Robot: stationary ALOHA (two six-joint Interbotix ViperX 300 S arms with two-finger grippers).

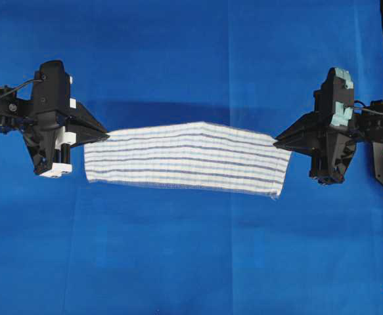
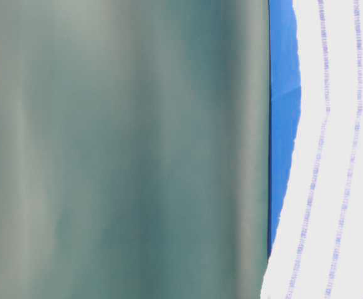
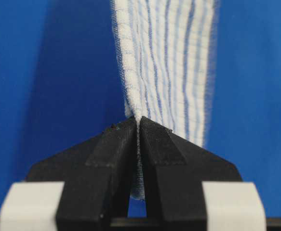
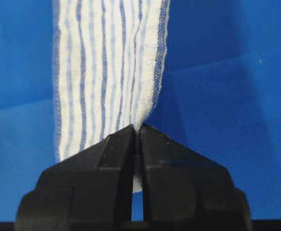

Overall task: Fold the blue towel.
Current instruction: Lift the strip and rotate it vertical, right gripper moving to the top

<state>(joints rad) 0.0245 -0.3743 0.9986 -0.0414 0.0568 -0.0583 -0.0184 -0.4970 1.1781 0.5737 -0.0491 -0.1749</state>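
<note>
I see the blue tabletop (image 1: 191,262) below, with the blue-striped towel (image 1: 188,159) strung between both arms as a sagging band. The left pincer (image 1: 104,136) and right pincer (image 1: 278,141) are each clamped on an end corner. If they pull unevenly, I judge a thin corner could slip free. The wrist views show those bites; overhead shows the whole span.

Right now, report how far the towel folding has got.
Done: both ends are gripped; the left gripper and the right gripper are shut on the towel. In hand: it hangs stretched between them above the blue table cover, showing as a narrow band from overhead. Left: laying it down folded and releasing.
</note>
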